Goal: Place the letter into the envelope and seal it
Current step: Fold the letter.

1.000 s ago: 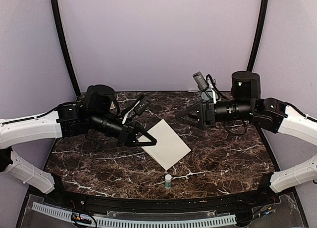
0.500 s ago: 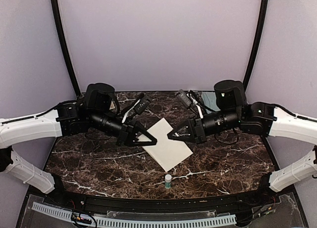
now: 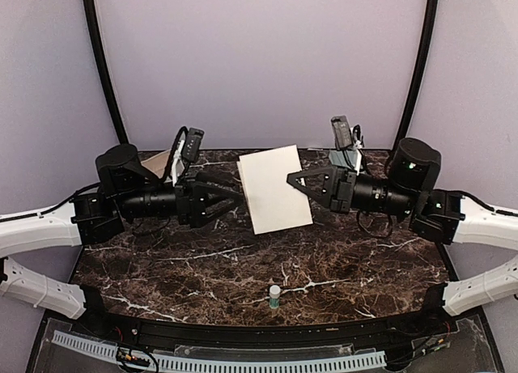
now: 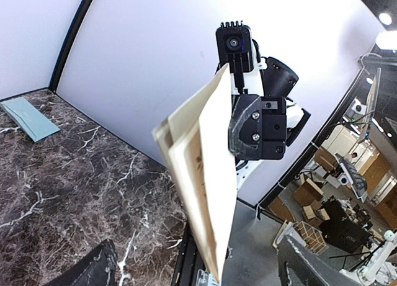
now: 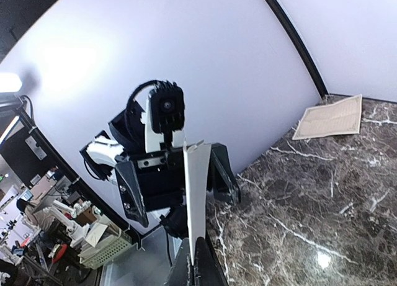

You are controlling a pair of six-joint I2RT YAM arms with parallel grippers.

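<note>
Envelope: long pale teal-green paper envelope (image 4: 28,117); lies flat on the dark brown marble-look table (image 3: 243,268) at the back, close to the wall; nothing touching it; well apart from both grippers
Letter: cream folded paper sheet (image 3: 273,188); up off the table, mid-air btwn the two arms; held roughly upright, broad face toward the top cam; L wrist view shows several folded layers at its edge; R wrist view shows it edge-on, as a thin vertical strip
R gripper (image 3: 292,180): clenched on the letter's right-hand edge, about midway along it; both fingers pinch the sheet; arm reaches in horizontally from the right
L gripper (image 3: 235,197): released; fingers spread wide; tips just beside the letter's left edge; L wrist view has the sheet standing in the gap btwn the two dark fingers, no contact visible; arm reaches in horizontally from the left
Arms: the two grippers face each other across the letter; each wrist cam sees the other's cam head-on
Glue stick: small white glue stick w/ greenish base (image 3: 275,296); upright at the near-centre edge of the table; well apart from the letter and both grippers
Other paper: tan creased paper sheet (image 5: 329,118); flat at the back-left of the table, next to the wall; partly hidden behind the L arm in the top view
</note>
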